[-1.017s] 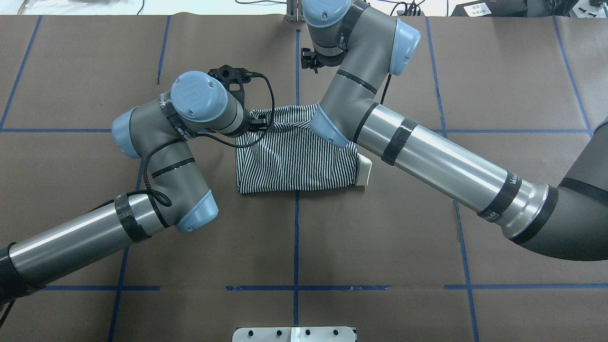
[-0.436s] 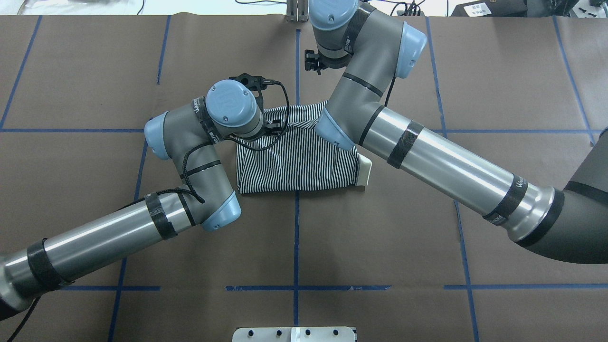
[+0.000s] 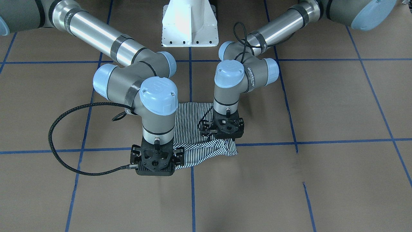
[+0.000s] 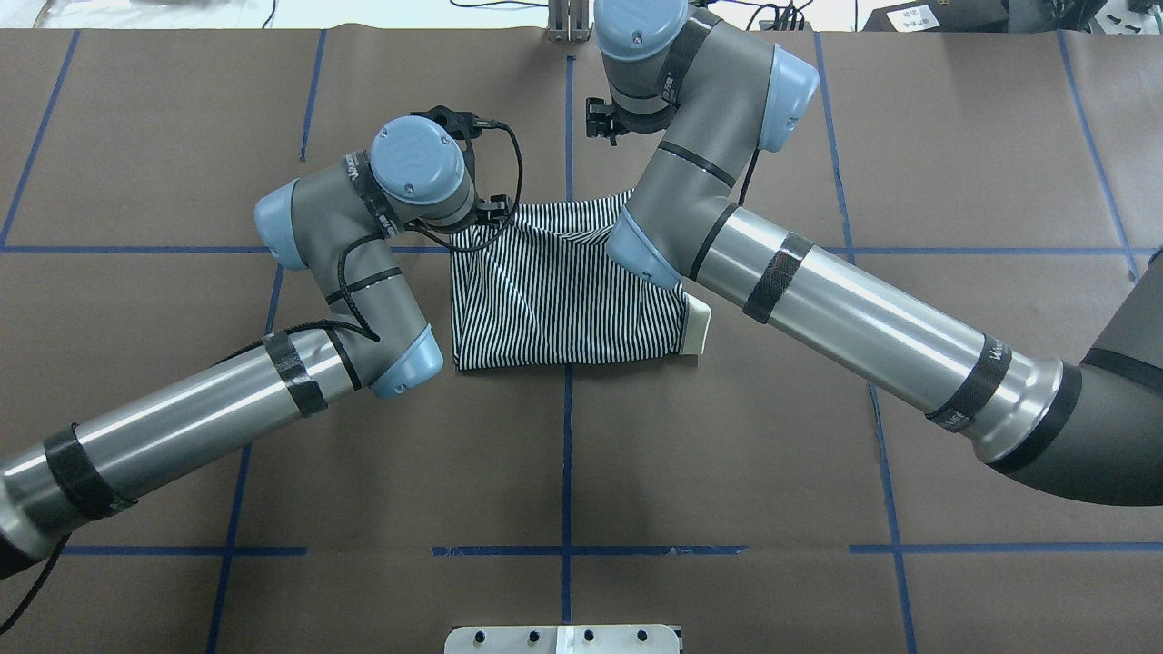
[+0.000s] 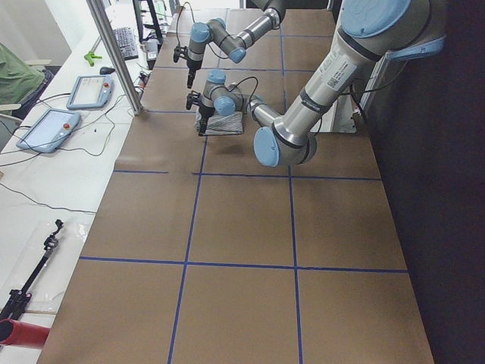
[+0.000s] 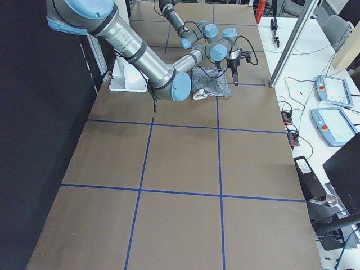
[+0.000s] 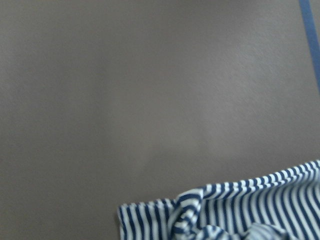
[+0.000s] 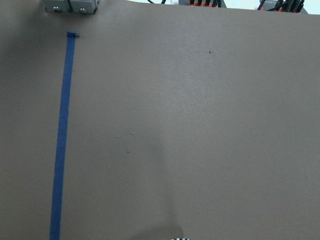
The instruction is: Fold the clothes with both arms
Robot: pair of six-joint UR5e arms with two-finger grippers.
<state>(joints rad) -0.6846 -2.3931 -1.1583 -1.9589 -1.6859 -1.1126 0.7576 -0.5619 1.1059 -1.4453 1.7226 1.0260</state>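
Note:
The striped polo shirt [image 4: 563, 300] lies folded into a rectangle at the table's middle, its cream collar [image 4: 698, 327] poking out at the right edge. It also shows in the front view [image 3: 193, 129]. My left gripper [image 4: 491, 211] is low at the shirt's far left corner. The left wrist view shows bunched striped cloth [image 7: 240, 210] at its bottom edge but no fingers. My right gripper [image 4: 600, 118] hangs above the table beyond the shirt's far edge [image 3: 156, 162]. Its wrist view shows almost only bare table. The jaws of both are hidden.
The brown table [image 4: 818, 436] carries blue tape lines [image 4: 566, 454]. The white pedestal base [image 3: 190, 25] stands on the robot's side. A metal bracket [image 4: 563, 639] sits at the near edge. Pendants [image 5: 45, 129] and a pole [image 5: 114, 53] stand beyond the far edge.
My left wrist swung right over the shirt's far left corner, then back left and farther away. The shirt's far edge looks unchanged. The right arm shifted slightly right.

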